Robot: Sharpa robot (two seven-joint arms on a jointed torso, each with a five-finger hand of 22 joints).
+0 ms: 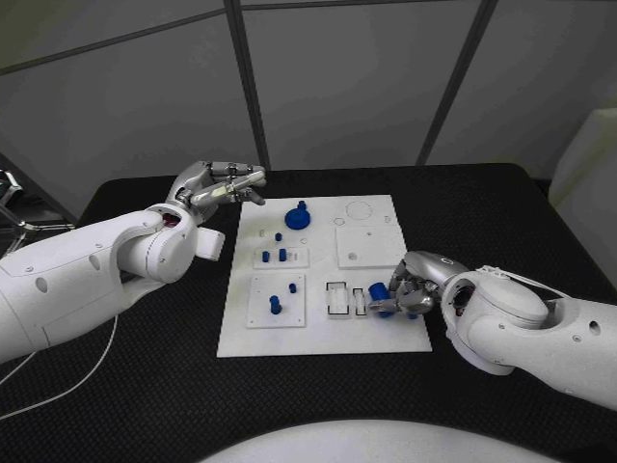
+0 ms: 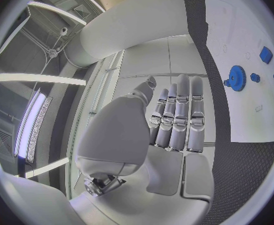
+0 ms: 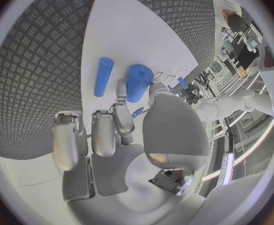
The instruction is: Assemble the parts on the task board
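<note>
Item: task board [image 1: 323, 333], white plate, centre of the black bench [image 1: 503, 212].

Contents: blue gear [image 1: 298, 216] at the far end; small blue pegs [image 1: 273, 256] standing in the raised panel at mid-left; two more blue pegs [image 1: 274, 305] upright in the near-left panel; empty slotted holders [image 1: 337, 298] at the near middle.

Right robot hand [image 1: 403, 294]: low over the near right part of the board, fingers closed round a short blue cylinder [image 3: 139, 82]. A slimmer blue rod [image 3: 103, 76] lies flat on the board just beside it, apart from the fingers.

Left robot hand [image 1: 219, 185]: raised over the bench off the board's far left corner, fingers curled together, holding nothing.

Step in hand, as judged: seating the held cylinder into a socket near the slotted holders. Handling advice: keep the piece upright, line it over its hole before lowering, press straight down without twisting, and avoid nudging the loose rod alongside. Loosen the fingers only once the piece sits firm. Risk: a tilted entry could jam or tip it.
</note>
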